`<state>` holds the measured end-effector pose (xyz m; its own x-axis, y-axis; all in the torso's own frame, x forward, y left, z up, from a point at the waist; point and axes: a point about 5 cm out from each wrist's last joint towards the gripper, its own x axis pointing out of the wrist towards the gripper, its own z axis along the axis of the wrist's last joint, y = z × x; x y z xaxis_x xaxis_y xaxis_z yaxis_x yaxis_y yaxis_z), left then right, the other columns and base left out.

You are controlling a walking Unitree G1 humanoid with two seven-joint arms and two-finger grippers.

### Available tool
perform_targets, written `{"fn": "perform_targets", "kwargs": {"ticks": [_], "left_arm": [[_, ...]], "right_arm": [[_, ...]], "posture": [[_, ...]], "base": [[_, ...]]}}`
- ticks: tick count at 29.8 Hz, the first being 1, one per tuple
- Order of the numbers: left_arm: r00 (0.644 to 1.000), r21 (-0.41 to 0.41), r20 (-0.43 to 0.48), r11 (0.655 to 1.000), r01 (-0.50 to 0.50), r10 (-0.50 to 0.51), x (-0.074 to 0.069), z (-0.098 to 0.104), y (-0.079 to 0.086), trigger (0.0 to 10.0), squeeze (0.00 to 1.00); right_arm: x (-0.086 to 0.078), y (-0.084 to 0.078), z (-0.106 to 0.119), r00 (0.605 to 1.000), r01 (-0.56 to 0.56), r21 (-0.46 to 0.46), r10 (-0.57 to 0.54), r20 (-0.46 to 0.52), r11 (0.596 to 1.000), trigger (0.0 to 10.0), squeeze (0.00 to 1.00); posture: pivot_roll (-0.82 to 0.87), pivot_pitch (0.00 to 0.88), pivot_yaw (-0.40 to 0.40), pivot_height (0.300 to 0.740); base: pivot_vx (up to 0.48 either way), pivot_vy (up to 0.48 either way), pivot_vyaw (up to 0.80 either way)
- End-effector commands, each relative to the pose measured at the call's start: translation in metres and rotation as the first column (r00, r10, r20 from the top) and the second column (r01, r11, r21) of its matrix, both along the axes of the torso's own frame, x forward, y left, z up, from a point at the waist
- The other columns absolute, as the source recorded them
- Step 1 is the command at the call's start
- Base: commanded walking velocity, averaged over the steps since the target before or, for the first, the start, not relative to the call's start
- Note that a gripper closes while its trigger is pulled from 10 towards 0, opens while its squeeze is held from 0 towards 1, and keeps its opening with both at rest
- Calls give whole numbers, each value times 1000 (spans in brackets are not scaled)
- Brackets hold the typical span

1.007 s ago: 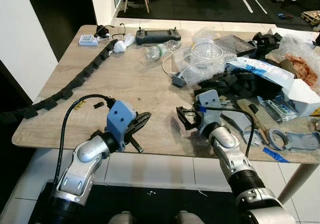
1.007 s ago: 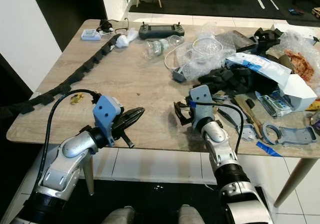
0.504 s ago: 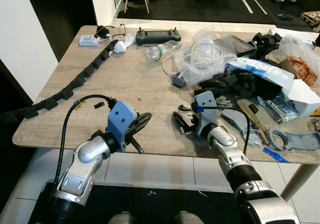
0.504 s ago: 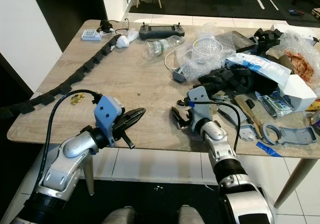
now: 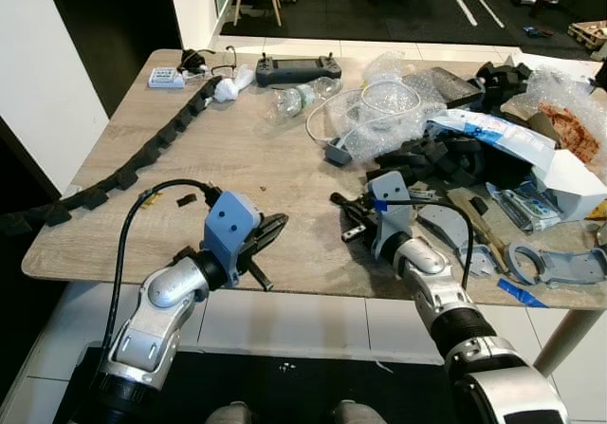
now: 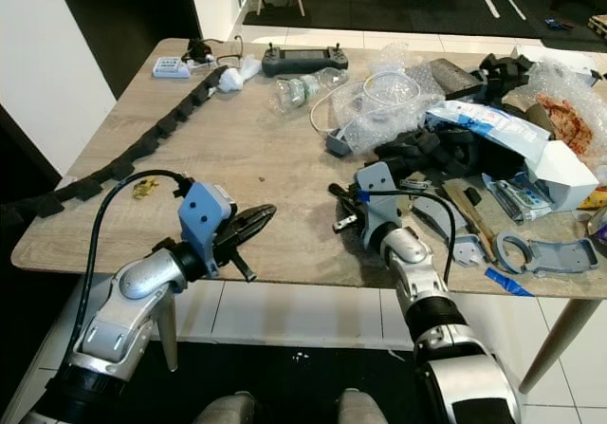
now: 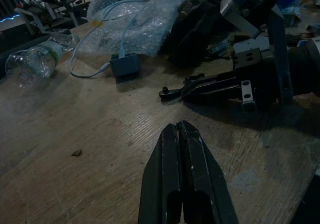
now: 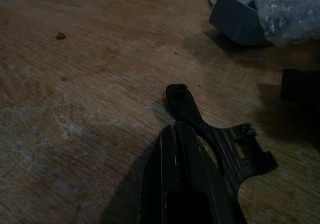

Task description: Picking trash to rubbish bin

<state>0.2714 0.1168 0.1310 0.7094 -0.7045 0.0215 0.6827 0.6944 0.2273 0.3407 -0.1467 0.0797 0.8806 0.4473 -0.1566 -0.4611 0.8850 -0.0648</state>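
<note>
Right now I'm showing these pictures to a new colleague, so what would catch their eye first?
Probably the heap of clutter on the right half of the wooden table: bubble wrap, black foam pieces and a white box. Next, the long black foam strip running along the table's left side. At the near edge, the left tool is shut, and the right tool rests shut beside a black plastic piece.
</note>
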Motion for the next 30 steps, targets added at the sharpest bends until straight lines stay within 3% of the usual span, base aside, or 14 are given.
{"fn": "perform_targets", "kwargs": {"ticks": [1,7,15,16,17,18,22,24,30], "left_arm": [[1000,18,-7,1000,-1,1,0,-3,1,10000,0],[1000,17,-5,1000,-4,4,2,-2,2,10000,0],[1000,19,-1,1000,-12,12,3,-1,4,10000,0],[1000,19,-1,1000,-13,13,3,-1,4,10000,0],[1000,19,-1,1000,-13,13,3,-1,4,10000,0],[1000,18,-2,1000,-12,12,3,-1,4,10000,0],[1000,17,-2,1000,-11,11,4,-1,3,10000,0],[1000,15,0,1000,-10,10,4,-1,1,10000,0],[1000,8,6,1000,1,-1,4,1,-1,10000,0]], "right_arm": [[-3,-1,-7,999,1,6,-1,-35,1000,0,0],[-2,3,-1,1000,-17,64,18,-16,998,0,0],[8,10,42,986,-66,137,43,162,988,0,0],[10,6,49,980,-26,114,3,198,993,7843,1000],[10,6,49,980,-26,114,3,198,993,7843,1000],[14,-2,52,973,46,79,-63,223,996,10000,1000],[16,-12,47,971,114,36,-119,209,993,10000,1000],[15,-26,37,966,184,-33,-175,188,982,10000,1000],[11,-33,23,972,210,14,-210,102,978,10000,1000]], "posture": [[46,22,9,740],[48,23,13,740],[47,28,13,740],[46,28,13,740],[46,28,13,740],[41,28,15,740],[43,28,13,740],[39,29,13,740],[38,31,9,740]], "base": [[0,0,0],[0,0,0],[0,0,0],[0,0,0],[0,0,0],[0,0,0],[0,0,0],[0,0,0],[0,0,0]]}}
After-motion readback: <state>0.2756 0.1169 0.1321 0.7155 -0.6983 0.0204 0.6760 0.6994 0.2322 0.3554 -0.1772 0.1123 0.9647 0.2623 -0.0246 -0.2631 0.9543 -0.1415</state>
